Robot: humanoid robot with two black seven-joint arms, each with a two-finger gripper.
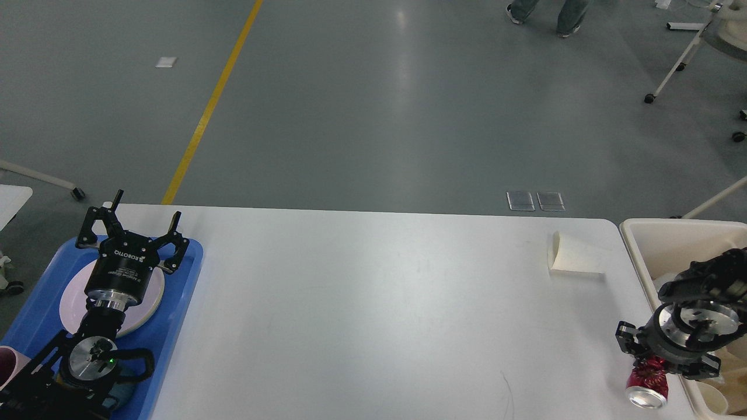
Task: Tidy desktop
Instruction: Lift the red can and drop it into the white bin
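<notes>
The white desktop [379, 303] fills the lower half of the head view. A red drinks can [645, 385] hangs tilted at its near right corner, silver end toward me. My right gripper [656, 364] is seen from behind and is shut on the can's upper part. A white paper cup [578, 258] lies on its side at the far right of the desktop. At the far left, my left gripper [140, 219] stands open and empty above the blue tray [184, 280].
A pale pink plate [146, 303] lies in the tray, and a pink mug [6, 364] shows at its near left edge. A beige bin [636, 233] holding some rubbish stands just off the desktop's right end. Grey floor lies beyond the far edge.
</notes>
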